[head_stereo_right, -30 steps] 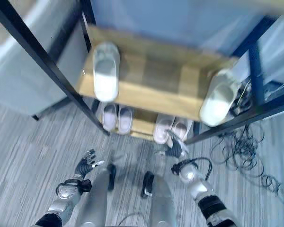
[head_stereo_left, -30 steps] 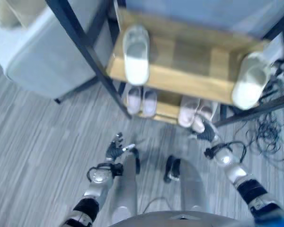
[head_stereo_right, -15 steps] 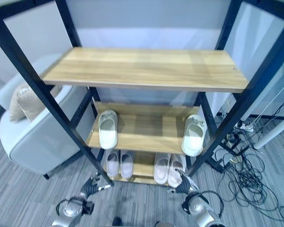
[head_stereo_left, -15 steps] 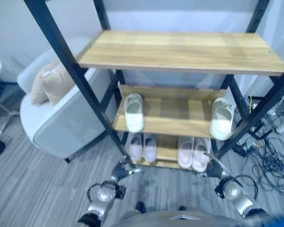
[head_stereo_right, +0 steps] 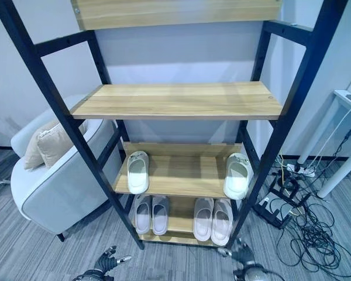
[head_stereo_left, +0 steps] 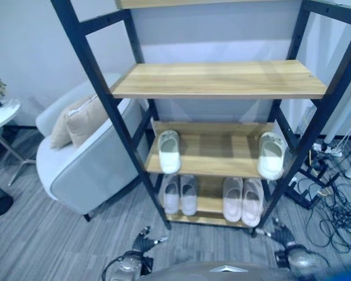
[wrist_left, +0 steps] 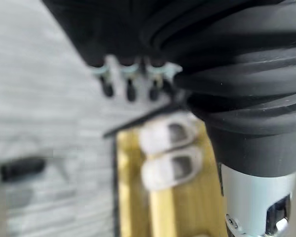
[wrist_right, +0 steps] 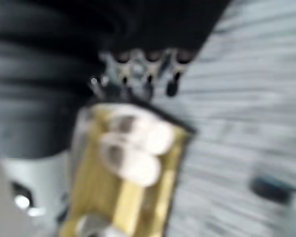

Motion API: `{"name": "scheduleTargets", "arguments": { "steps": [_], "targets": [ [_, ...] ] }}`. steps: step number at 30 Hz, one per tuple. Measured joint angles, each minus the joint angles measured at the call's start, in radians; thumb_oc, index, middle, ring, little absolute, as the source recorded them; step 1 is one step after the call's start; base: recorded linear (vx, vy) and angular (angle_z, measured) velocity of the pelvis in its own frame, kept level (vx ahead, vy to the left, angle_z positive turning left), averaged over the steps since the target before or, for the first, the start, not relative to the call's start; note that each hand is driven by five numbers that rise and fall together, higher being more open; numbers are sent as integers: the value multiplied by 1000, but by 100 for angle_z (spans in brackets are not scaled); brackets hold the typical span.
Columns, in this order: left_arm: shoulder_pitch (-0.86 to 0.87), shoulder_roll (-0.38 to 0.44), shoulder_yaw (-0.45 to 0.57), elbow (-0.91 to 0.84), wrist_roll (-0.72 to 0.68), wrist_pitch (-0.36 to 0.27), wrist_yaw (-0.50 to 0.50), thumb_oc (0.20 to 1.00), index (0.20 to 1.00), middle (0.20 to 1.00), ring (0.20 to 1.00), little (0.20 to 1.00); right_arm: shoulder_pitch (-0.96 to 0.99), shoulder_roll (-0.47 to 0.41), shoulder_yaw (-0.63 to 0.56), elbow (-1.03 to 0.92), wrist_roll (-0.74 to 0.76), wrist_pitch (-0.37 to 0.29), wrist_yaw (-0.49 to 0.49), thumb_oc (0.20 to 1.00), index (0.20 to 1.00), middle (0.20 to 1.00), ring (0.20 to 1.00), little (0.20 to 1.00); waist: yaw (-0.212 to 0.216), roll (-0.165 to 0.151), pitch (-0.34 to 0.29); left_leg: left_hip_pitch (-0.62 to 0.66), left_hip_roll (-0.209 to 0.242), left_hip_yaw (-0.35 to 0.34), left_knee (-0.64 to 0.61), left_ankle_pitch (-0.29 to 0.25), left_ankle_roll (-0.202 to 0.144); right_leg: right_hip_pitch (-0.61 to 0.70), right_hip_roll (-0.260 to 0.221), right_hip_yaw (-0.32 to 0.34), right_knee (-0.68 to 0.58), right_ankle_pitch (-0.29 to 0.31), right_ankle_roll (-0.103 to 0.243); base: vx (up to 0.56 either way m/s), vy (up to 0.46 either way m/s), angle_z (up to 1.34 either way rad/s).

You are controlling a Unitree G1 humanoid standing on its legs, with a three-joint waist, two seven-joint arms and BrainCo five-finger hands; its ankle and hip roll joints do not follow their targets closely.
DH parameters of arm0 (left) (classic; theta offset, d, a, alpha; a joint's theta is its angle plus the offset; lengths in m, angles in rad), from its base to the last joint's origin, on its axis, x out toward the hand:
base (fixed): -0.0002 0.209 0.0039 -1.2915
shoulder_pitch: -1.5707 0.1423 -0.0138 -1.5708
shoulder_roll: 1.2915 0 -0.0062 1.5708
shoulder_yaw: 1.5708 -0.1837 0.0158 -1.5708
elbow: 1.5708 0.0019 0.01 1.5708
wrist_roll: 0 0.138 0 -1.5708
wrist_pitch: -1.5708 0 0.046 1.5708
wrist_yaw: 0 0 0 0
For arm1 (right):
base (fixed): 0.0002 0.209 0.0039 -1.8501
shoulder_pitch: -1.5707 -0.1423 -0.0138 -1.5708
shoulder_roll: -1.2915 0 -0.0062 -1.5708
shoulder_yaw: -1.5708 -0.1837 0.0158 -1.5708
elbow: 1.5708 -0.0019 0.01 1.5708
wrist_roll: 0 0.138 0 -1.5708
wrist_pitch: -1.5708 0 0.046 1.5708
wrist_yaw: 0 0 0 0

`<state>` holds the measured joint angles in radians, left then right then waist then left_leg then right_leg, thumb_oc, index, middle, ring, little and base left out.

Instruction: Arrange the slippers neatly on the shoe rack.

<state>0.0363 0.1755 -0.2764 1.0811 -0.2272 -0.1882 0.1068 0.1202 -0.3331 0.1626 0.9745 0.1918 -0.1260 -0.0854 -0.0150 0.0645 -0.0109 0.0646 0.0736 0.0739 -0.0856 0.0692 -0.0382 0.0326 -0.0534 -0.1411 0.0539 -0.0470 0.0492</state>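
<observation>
Two slipper pairs (head_stereo_left: 210, 199) side by side on bottom shelf (head_stereo_left: 207, 205), heels outward, just ahead of both hands. Left hand (head_stereo_left: 145, 241) fingers spread, empty; right hand (head_stereo_left: 281, 236) likewise, nearer right pair.

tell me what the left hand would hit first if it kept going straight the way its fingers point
Probably the left-hand pair of slippers on the rack's bottom shelf. The left hand hangs open just above the floor, fingers aimed toward that pair with nothing between, though depth is hard to judge.
</observation>
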Motion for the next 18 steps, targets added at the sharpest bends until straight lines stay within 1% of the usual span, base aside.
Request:
{"name": "scheduleTargets", "arguments": {
  "steps": [2, 3, 7, 8, 9, 10, 13, 14, 15, 17, 18],
  "targets": [
    [-17, 1, -10, -9, 0, 4, 0, 1000, 1000, 1000, 1000, 1000, 9, 0, 0, 30, 13, 0, 2, 1000, 1000, 1000, 1000, 1000, -1, 3, 3, -10, 0, -1, -4, 0, 0, -9, 7, 24, -8, 0, -2, 62, 54, -7],
    [-29, 7, -51, -48, 2, 7, 0, 1000, 1000, 1000, 1000, 1000, 4, -1, -4, 51, 13, 2, 1, 1000, 1000, 1000, 1000, 1000, -1, 10, 9, -12, -1, -4, -6, 1, 0, -8, 16, 49, -24, 7, -4, 51, 43, -5],
    [-19, 29, -151, -258, 14, 10, -22, 1000, 1000, 1000, 1000, 1000, -5, -2, -15, 44, 10, 3, 1, 1000, 1000, 1000, 1000, 1000, 4, 25, 37, -15, -4, -5, -11, 3, 0, 19, 17, 51, -97, 51, 2, 20, 40, 0],
    [-15, 54, -183, -361, 25, 9, -33, 1000, 1000, 1000, 1000, 1000, -8, -2, -16, 39, 10, 3, 1, 1000, 1000, 1000, 1000, 1000, 6, 26, 48, -16, -4, -6, -11, 3, 0, 31, 19, 51, -124, 64, 4, -8, 48, 2],
    [-16, 67, -190, -420, 31, 9, -38, 1000, 1000, 1000, 1000, 1000, -8, -2, -16, 38, 9, 3, 1, 1000, 1000, 1000, 1000, 1000, 7, 26, 52, -18, -4, -7, -11, 3, 0, 38, 20, 50, -142, 74, 4, -15, 61, 8],
    [-29, 106, -196, -548, 72, 9, -44, 1000, 1000, 1000, 1000, 1000, -8, -2, -22, 38, 2, 2, 0, 1000, 1000, 1000, 1000, 1000, 5, 27, 68, -19, -5, -13, -11, 8, -6, 45, 21, 46, -152, 80, 2, -1, 60, 8],
    [-99, 166, -195, -686, 143, 10, -54, 1000, 1000, 1000, 1000, 1000, -3, -3, -32, 33, -22, 4, -1, 1000, 1000, 1000, 1000, 1000, 2, 30, 80, -35, -4, -28, -11, 19, -2, 41, 23, 36, -152, 80, 1, -18, 33, 12],
    [-116, 170, -191, -698, 143, 2, -57, 1000, 1000, 1000, 1000, 1000, -5, -3, -33, 33, -22, 5, -1, 1000, 1000, 1000, 1000, 1000, 8, 30, 85, -35, -4, -28, -10, 20, -1, 42, 24, 36, -152, 80, 2, -24, 33, 6],
    [-157, 168, -188, -702, 142, 8, -58, 1000, 1000, 1000, 1000, 1000, -7, -3, -32, 34, -30, 5, -1, 1000, 1000, 1000, 1000, 1000, 4, 28, 88, -36, -4, -29, -6, 22, -1, 40, 23, 36, -152, 81, 1, 3, 29, 3],
    [-225, 175, -196, -763, 137, 3, -68, 1000, 1000, 1000, 1000, 1000, -18, -2, -30, 44, -63, 13, 0, 1000, 1000, 1000, 1000, 1000, 4, 26, 95, -49, -4, -31, -7, 25, -2, 27, 23, 32, -152, 83, 1, 20, 13, 1],
    [-248, 155, -193, -768, 118, -5, -80, 1000, 1000, 1000, 1000, 1000, -20, -1, -29, 44, -77, 22, 1, 1000, 1000, 1000, 1000, 1000, 0, 23, 98, -47, -4, -31, -7, 25, -3, 30, 23, 32, -152, 83, 2, 60, 30, -1]
  ]
}}
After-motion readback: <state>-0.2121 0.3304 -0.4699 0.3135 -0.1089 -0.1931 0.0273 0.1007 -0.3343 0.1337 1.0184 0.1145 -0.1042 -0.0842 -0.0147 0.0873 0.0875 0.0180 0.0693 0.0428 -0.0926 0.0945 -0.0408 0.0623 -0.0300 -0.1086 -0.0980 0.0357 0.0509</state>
